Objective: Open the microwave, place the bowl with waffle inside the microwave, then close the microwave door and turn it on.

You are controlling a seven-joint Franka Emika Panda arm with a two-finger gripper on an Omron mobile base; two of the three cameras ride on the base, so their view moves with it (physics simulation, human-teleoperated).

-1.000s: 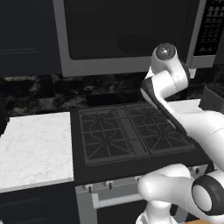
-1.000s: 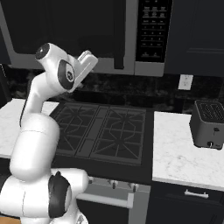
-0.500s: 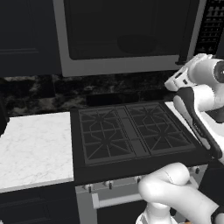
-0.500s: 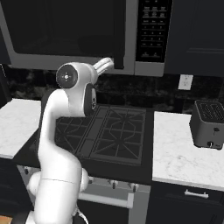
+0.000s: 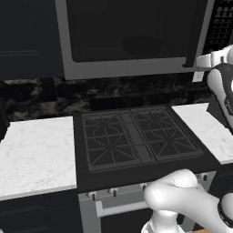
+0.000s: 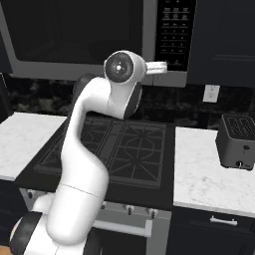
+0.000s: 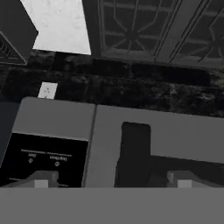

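Dark kitchen, white marble surface (image 6: 209,174) flanking black stove (image 6: 119,149). Microwave (image 5: 132,36) at 12 o'clock, microwave door (image 5: 127,38) shut. Hand (image 7: 111,177) spread wide, empty, straddling bar handle (image 7: 133,153). Opening, loading and closing done; only starting remained.

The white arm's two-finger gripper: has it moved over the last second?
Yes. The gripper has swung up and rightward in the right base view, from over the black gas stove to the grey-framed microwave's lower edge, near its black bar handle.
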